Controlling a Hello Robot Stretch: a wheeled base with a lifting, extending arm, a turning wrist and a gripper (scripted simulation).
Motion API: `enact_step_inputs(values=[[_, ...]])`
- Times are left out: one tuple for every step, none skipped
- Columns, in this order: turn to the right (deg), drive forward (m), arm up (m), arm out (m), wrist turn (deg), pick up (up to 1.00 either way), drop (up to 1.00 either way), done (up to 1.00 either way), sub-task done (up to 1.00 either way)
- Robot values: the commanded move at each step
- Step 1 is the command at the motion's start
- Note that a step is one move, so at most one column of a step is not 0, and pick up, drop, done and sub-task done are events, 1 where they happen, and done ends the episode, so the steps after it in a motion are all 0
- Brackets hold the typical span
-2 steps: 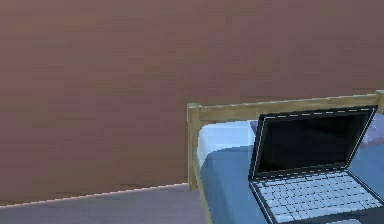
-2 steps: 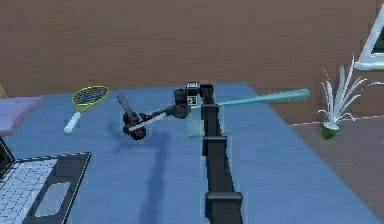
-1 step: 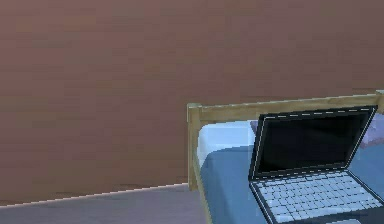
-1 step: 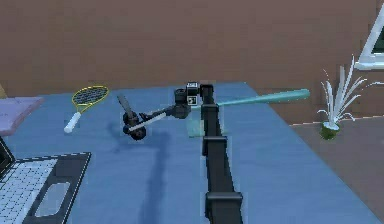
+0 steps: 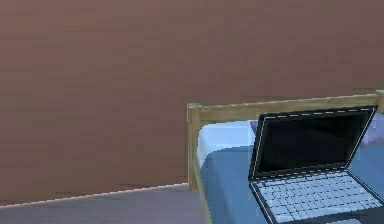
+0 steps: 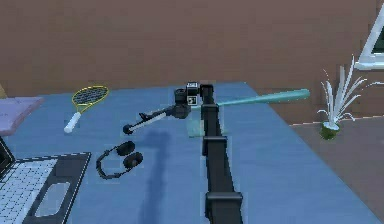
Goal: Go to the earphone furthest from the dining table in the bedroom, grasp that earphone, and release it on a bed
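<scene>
The black marks on the two white squares point(image 6: 192, 94) at the arm's far end are too small to read. The arm point(image 6: 218, 160) runs up from the arm side view's bottom edge over the blue bed point(image 6: 290, 165), and the gripper point(image 6: 135, 125) slants out to the squares' left. I cannot tell how its fingers stand or whether it holds anything. The dark earphone point(image 6: 118, 161) lies on the bed near the fingertips, between the laptop point(image 6: 35, 185) and the arm.

Dark earphone point(image 6: 120, 160), seemingly headset-shaped: two round cups joined by a curved band. It lies flat on the bed point(image 6: 290, 170), on the blue cover, toward the arm side view's lower left. The bed has a light wooden frame and a smooth blue cover.
</scene>
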Motion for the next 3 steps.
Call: enact_step_inputs(values=[[0.0, 0.0, 0.1, 0.0, 0.0, 0.0, 0.0, 0.0, 0.0], [0.0, 0.0, 0.0, -0.08, 0.0, 0.0, 0.0, 0.0, 0.0], [0.0, 0.0, 0.0, 0.0, 0.0, 0.0, 0.0, 1.0, 0.0]])
